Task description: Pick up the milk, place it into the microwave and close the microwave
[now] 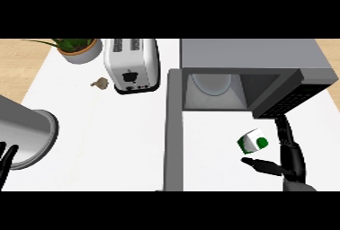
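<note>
The milk [253, 142], a small white carton with green marks, stands tilted on the white counter in front of the open microwave [252, 56]. The microwave's door [292, 96], seen edge-on as a long grey strip, is swung out at the left, and a white turntable [212, 83] shows inside. My right hand [291, 159] is just right of and below the carton. Its fingers point up along the carton's right side and the thumb reaches left beneath it; it is open and not closed round the milk. My left hand [6, 158] rests open at the lower left edge, fingers up.
The grey strip [174, 134] of the door runs down over the counter from the microwave's left front corner. A silver toaster [131, 67] stands left of the microwave, with a small brown item [101, 82] and a potted plant [78, 48] further left. A large grey cylinder [30, 132] sits at the left edge.
</note>
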Robot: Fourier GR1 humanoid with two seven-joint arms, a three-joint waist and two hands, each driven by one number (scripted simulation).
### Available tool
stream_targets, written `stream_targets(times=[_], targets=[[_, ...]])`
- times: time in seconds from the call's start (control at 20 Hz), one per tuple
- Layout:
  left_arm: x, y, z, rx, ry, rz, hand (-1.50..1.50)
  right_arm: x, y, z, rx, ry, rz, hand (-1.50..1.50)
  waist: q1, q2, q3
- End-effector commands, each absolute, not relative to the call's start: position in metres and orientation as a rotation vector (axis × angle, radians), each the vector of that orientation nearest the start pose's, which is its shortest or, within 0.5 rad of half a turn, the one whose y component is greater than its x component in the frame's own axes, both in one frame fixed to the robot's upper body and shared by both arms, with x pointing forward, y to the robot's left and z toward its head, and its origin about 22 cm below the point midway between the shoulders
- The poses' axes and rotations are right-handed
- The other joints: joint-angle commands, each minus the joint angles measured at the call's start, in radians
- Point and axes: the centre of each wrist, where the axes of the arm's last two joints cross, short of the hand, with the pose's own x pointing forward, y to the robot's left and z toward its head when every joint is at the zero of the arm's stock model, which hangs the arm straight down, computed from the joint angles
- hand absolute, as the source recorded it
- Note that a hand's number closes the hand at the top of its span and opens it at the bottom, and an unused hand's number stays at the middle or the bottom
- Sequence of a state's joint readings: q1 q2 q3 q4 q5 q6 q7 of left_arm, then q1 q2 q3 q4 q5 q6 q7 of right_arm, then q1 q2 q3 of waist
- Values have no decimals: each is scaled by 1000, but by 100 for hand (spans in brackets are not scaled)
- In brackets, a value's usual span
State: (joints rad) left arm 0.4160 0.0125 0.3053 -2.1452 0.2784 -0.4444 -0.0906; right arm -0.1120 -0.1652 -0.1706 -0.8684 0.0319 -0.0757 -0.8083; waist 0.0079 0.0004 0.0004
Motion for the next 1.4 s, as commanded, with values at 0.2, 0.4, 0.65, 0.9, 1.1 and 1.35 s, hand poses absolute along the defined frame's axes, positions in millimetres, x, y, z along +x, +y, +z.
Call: stream_targets(times=[0.2,0.4,0.65,0.9,1.1,1.35], targets=[[110,318,81,-35,-1933,-17,-150,227,-325,-141,-269,-1736,97,-150,1,0,0],[99,324,62,-47,-1914,-32,-150,226,-334,-152,-211,-1716,57,-150,8,1,1],[120,318,76,-39,-1926,-14,-150,225,-321,-162,-129,-1708,35,-150,3,1,1],[114,332,59,-45,-1925,-16,-150,216,-322,-170,-186,-1759,16,-150,10,4,1],[129,315,80,-62,-1920,-27,-150,227,-325,-162,-129,-1795,-36,-150,4,3,2],[124,308,76,-69,-1910,-13,-150,235,-305,-165,22,-1808,-120,150,9,6,3]])
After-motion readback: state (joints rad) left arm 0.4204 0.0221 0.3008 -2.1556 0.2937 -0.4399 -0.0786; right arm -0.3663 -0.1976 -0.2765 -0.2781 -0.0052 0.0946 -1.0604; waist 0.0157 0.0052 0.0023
